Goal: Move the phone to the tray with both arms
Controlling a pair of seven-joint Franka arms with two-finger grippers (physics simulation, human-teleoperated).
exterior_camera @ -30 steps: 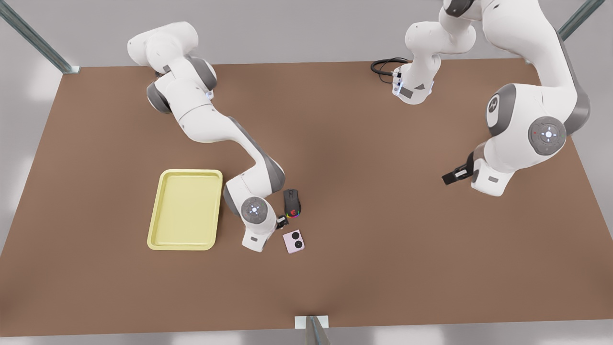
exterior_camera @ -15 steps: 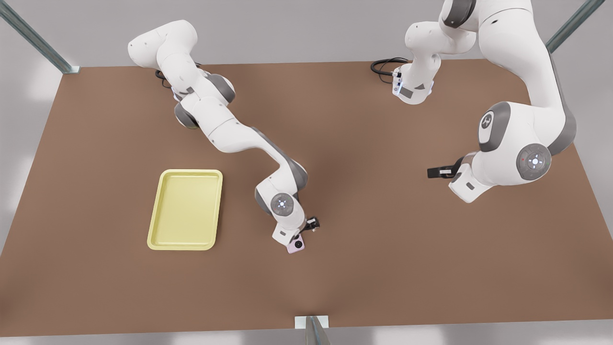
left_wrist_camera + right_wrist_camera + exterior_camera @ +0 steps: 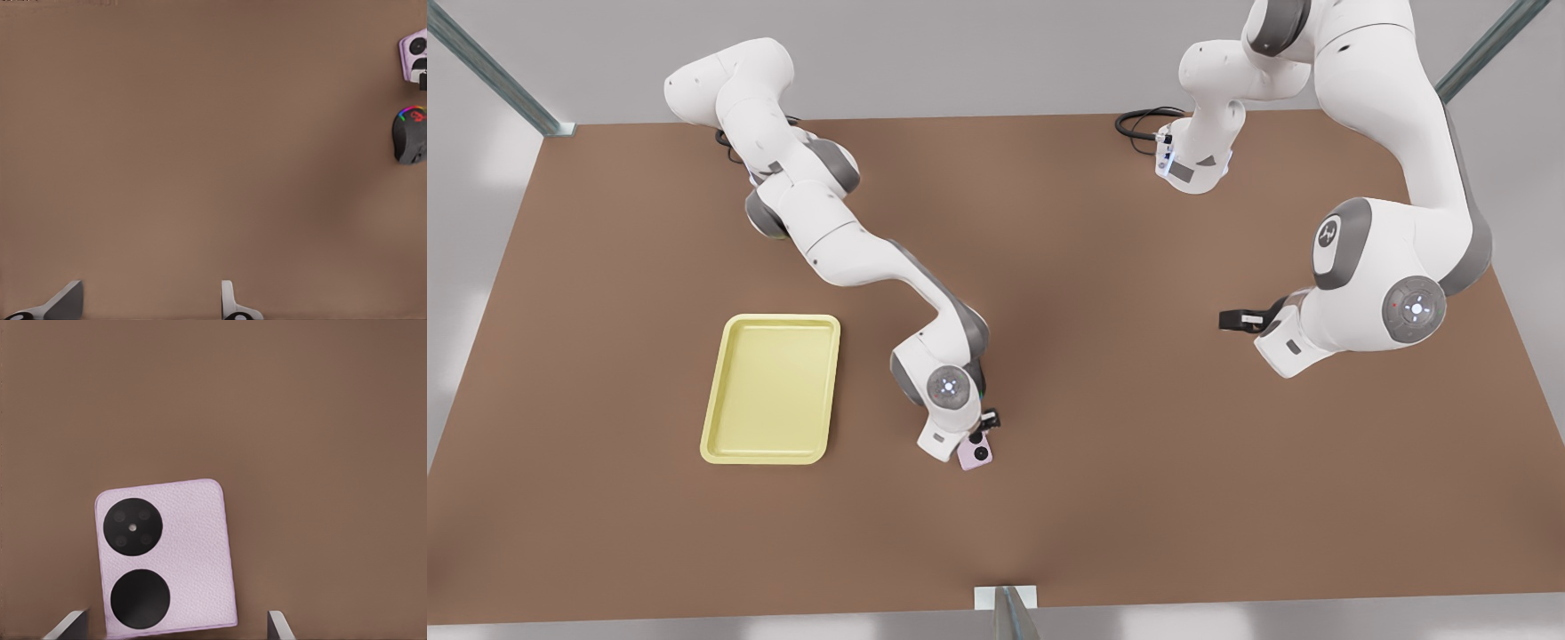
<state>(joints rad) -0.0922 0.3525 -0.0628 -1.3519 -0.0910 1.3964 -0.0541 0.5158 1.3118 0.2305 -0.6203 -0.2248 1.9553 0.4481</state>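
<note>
Two end effectors, both spread wide: the right end effector (image 3: 987, 425) hovers over the pale pink square phone (image 3: 165, 557) lying on the brown bench (image 3: 1120, 427), well apart from the pale yellow tray (image 3: 772, 388). The left end effector (image 3: 1238, 320) waits far off; only its wrist view shows the black rainbow-lit mouse (image 3: 409, 135) beside the phone.

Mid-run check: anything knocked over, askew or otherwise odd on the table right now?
Nothing stands out. The phone lies flat on the table, slightly rotated, with the right gripper open above it. The tray sits flat. The left gripper waits open over bare table, the mouse upright beside the phone.
</note>
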